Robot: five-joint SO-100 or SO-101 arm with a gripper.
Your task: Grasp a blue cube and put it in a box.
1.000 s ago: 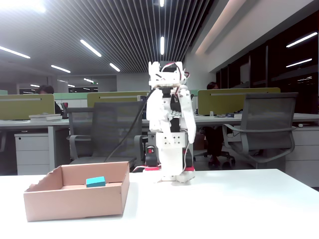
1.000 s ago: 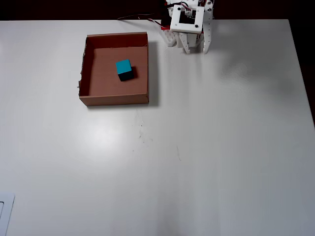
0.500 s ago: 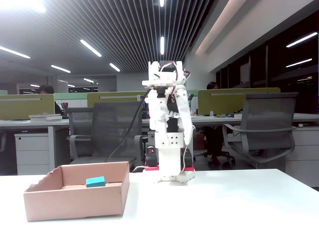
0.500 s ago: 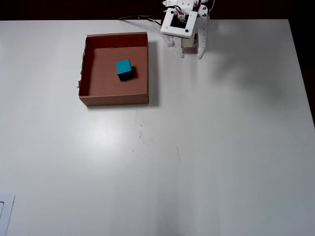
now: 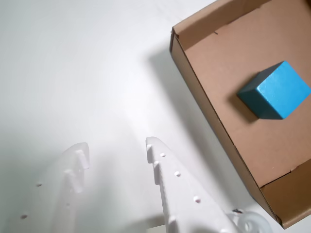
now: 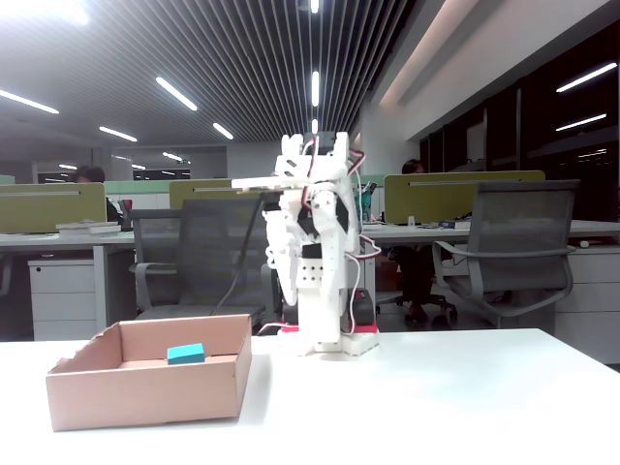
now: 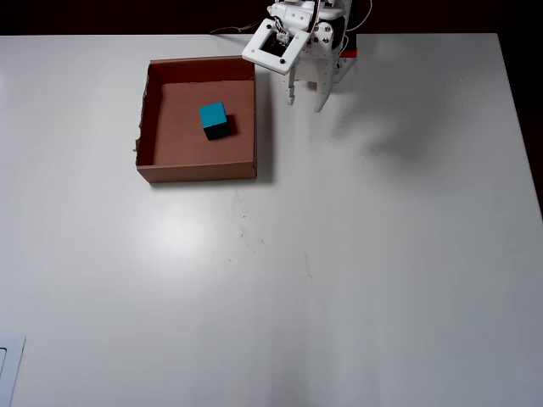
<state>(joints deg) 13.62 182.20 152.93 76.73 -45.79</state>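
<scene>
Up close, in the wrist view, the pincer [image 5: 116, 155] hangs open and empty: two white plastic fingers [image 5: 180, 194] rise from the lower edge with a clear gap of bare white table [image 5: 73, 73] between them. Nothing is held, and nothing touches either finger.

Just to the right of the pincer in that view lies the box [image 5: 214, 131], a shallow brown cardboard tray with low walls and no lid. Its near wall runs diagonally past the right-hand finger, close to it but apart. On the floor of the box sits the blue cube [image 5: 277, 92], a small teal-blue block with plain matte faces, resting flat and clear of all the walls.

From overhead, the pincer [image 7: 305, 102] points down over the table [image 7: 339, 254] at its far edge, right beside the box's [image 7: 195, 172] right-hand wall and outside it. The blue cube [image 7: 214, 119] lies near the middle of the box floor, a little toward the far side. The box's left wall has a ragged, torn corner.

From the fixed view at table height, the white arm [image 6: 315, 252] stands folded upright on its base at the back of the table [image 6: 436, 407]. The box [image 6: 145, 392] sits to its left, and the top of the blue cube [image 6: 186, 353] shows just above the near wall. Behind the table stretches an office with mesh chairs [image 6: 504, 252], desks and ceiling strip lights.
</scene>
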